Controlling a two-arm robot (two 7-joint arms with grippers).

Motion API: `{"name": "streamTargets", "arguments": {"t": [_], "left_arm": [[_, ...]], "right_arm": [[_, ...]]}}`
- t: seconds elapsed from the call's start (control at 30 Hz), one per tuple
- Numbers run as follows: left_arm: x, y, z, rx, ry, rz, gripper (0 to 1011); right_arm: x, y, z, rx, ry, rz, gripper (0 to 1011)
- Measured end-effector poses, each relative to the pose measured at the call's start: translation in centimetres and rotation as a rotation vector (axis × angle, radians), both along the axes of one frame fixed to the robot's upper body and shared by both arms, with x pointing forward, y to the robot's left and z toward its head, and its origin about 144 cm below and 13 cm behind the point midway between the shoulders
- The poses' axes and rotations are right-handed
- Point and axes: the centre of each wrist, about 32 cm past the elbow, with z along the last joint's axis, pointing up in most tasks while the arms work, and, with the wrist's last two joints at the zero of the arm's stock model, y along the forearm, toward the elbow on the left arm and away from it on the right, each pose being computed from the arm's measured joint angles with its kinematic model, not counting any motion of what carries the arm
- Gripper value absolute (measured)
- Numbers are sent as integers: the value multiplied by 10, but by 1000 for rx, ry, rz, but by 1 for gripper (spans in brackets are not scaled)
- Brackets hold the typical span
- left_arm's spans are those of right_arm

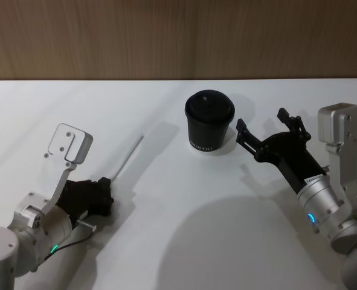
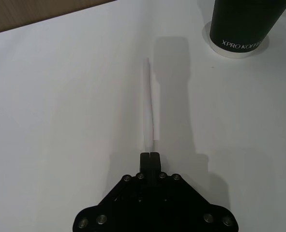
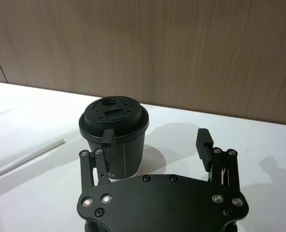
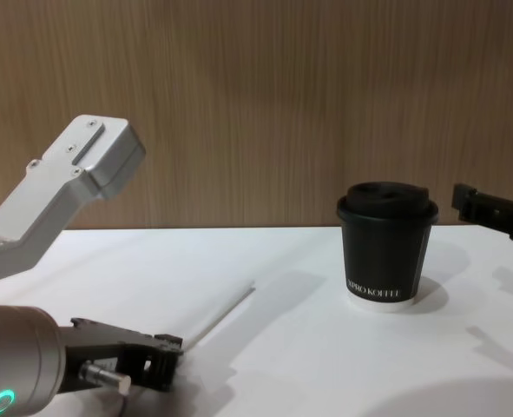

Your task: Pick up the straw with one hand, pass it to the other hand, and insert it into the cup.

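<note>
The cup is set upper centre on the table. The right gripper is held just right of it, fingers spread. The left gripper, lower left, is closed, apparently pinching the near end of the straw, which is angled up-right towards the cup.

The left wrist view crops the cup at top.

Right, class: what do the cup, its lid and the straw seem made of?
The cup: probably paper, matte black, printed white lettering, white bottom rim. The lid: likely plastic, moulded ridges, slight sheen. The straw: thin, white, matte; paper or plastic, cannot tell.
</note>
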Motion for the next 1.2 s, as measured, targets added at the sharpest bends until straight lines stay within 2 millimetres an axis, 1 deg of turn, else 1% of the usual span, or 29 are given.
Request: {"name": "streamTargets", "arguments": {"t": [0.27, 0.6, 0.87, 1.2], "left_arm": [[-1, 0, 0, 0, -13, 2, 0], [5, 0, 2, -16, -84, 2, 0], [14, -1, 7, -44, -175, -10, 0], [35, 0, 11, -125, -326, -58, 0]], "right_arm": [[0, 0, 0, 0, 0, 0, 1001], [0, 0, 0, 0, 0, 0, 1001], [0, 0, 0, 0, 0, 0, 1001], [0, 0, 0, 0, 0, 0, 1001]]}}
